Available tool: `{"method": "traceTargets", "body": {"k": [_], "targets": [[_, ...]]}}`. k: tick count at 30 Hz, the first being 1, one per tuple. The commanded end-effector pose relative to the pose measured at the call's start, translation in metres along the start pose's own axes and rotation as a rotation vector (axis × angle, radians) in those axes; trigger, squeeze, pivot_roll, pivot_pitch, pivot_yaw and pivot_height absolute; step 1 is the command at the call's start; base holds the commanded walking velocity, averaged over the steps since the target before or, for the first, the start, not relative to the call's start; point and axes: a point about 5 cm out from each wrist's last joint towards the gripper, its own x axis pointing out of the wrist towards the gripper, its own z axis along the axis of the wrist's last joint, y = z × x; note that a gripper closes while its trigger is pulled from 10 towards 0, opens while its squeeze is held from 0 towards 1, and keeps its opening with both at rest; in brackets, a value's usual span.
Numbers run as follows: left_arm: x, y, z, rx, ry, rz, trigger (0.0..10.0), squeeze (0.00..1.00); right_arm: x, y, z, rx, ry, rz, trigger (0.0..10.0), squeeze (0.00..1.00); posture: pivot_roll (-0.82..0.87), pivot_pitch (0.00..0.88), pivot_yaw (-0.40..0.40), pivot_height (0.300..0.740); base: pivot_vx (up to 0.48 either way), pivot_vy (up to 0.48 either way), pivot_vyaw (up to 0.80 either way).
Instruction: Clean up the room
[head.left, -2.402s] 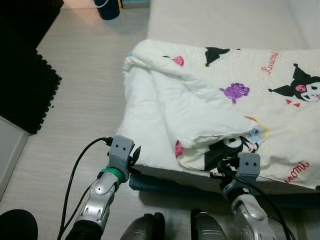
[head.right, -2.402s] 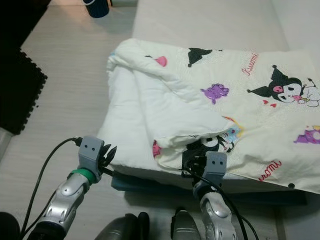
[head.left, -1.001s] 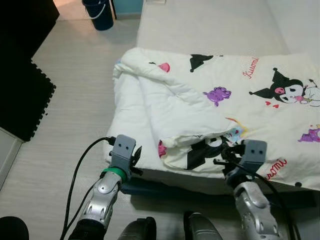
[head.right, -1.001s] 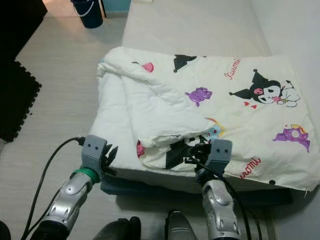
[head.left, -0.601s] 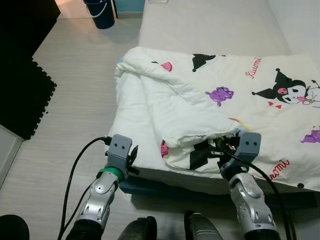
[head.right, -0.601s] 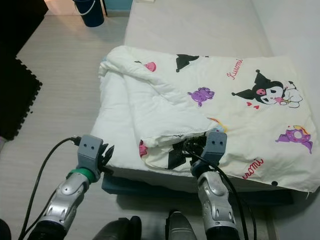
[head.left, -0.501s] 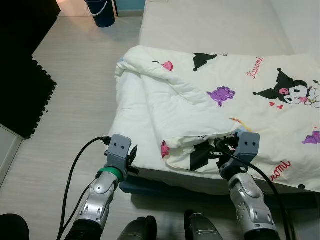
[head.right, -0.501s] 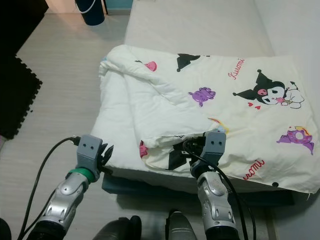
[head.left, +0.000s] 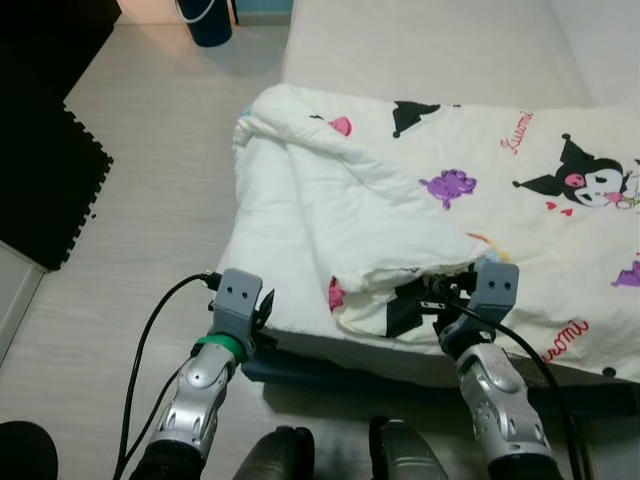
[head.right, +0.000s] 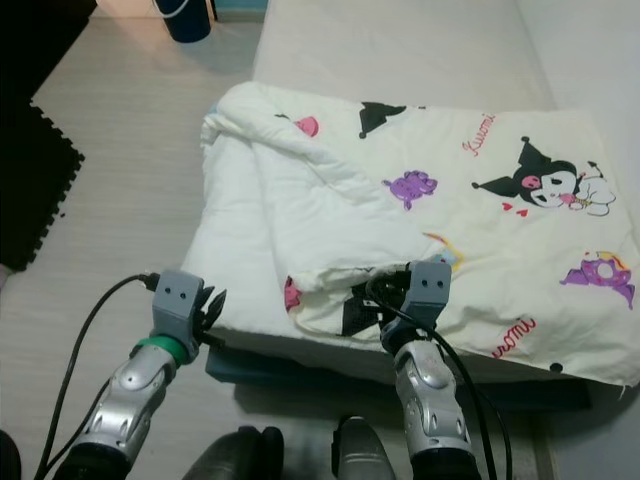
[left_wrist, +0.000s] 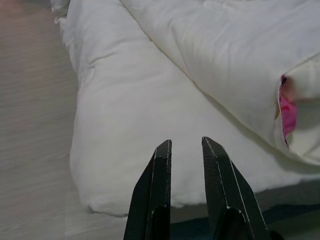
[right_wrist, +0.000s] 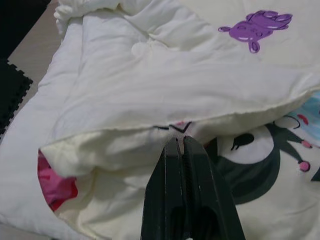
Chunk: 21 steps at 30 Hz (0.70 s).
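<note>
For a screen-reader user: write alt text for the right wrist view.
The right gripper, its two black fingers closed together, touches the folded-over edge of a cream quilt. Whether it pinches fabric cannot be told. The quilt carries cartoon prints: a purple figure, a black-and-white character, and a pink patch under the fold.

A home bedroom: cartoon-print quilt (head.left: 470, 200) on a mattress (head.left: 420, 50), pale wood floor (head.left: 150, 180).
</note>
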Motion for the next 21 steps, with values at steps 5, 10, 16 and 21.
{"method": "traceTargets", "body": {"k": [5,10,16,21], "targets": [[-0.0061,-0.0008,-0.0103,-0.001,0.042,-0.006,10.0,0.00,-0.0024,-0.0021,-0.0076,0.007,0.032,-0.010,10.0,0.00,0.00,0.202,0.131,0.655,0.000,0.000,0.00],[-0.0064,-0.0009,-0.0111,-0.001,0.047,-0.007,10.0,0.00,-0.0016,-0.0026,-0.0077,0.009,0.036,-0.008,10.0,0.00,0.00,0.203,0.131,0.655,0.000,0.000,0.00],[-0.0078,-0.0015,-0.0120,-0.002,0.050,-0.008,10.0,0.00,0.0010,-0.0015,-0.0037,0.010,0.021,-0.005,10.0,0.00,0.00,0.210,0.130,0.630,0.000,0.000,0.00],[-0.0084,-0.0012,-0.0123,-0.003,0.051,-0.006,10.0,0.00,0.0016,-0.0016,-0.0023,0.009,0.016,-0.005,10.0,0.00,0.00,0.216,0.128,0.630,0.000,0.000,0.00]]}}
